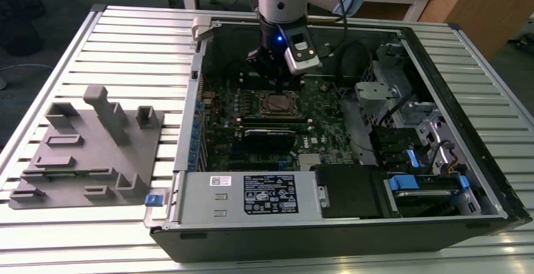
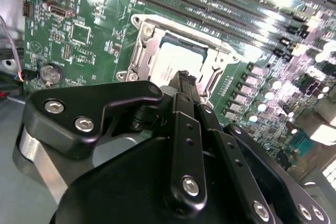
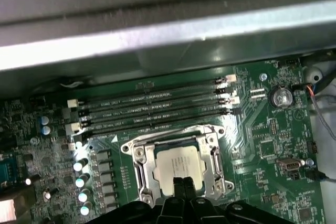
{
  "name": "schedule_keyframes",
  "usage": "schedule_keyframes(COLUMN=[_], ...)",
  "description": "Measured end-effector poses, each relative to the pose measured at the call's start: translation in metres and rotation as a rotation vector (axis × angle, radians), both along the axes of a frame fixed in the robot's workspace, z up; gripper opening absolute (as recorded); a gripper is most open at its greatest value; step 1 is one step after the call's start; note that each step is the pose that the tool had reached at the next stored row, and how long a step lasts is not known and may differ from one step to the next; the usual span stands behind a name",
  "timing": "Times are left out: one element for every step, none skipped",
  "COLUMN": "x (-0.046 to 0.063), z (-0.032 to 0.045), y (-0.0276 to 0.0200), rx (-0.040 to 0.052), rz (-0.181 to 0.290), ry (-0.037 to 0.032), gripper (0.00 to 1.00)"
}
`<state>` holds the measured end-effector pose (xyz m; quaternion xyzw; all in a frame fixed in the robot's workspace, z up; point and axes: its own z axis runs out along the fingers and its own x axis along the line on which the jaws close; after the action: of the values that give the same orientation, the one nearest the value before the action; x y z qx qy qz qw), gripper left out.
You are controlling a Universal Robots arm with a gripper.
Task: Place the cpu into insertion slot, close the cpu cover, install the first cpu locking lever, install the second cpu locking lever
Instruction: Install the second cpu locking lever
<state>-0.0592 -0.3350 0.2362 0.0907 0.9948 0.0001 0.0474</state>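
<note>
Here the arm reaches down into the open computer case, and its gripper hangs just above the insertion slot on the green board. In both wrist views the two black fingers stand pressed together, side by side, with no gap and nothing between them. Their tips lie over the near edge of the cpu; whether they actually touch it I cannot tell.

The cpu sits flat in the slot, its pale metal top showing through the square window of the cpu cover. The cover lies down flat around the chip, its silvery frame on all sides in the first wrist view. In the second wrist view the chip and the frame show again, beyond the fingertips.

Long dark memory slots run beside the socket. On the slatted table, at the exterior view's left, stands a grey holder tray, well apart from the case.
</note>
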Motion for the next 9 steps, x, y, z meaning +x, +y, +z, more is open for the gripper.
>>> schedule_keyframes(x=[0.000,0.000,0.000,0.000,0.000,0.000,0.000,0.000,0.000], z=[0.0000,0.0000,0.0000,0.0000,0.0000,0.0000,0.0000,0.0000,0.0000], y=[-0.0014,-0.0031,-0.0047,-0.0063,-0.0079,-0.0095,-0.0113,-0.0129,-0.0145], rx=[0.0000,0.0001,0.0001,0.0002,0.0001,0.0000,0.0000,0.0001,0.0001], rz=[0.000,0.000,0.000,0.000,0.000,0.000,0.000,0.000,0.000], ry=[0.0000,0.0000,0.0000,-0.0001,0.0000,0.0000,0.0000,0.0000,0.0000], gripper=[0.11,0.11,0.11,0.11,0.11,0.11,0.11,0.11,0.11])
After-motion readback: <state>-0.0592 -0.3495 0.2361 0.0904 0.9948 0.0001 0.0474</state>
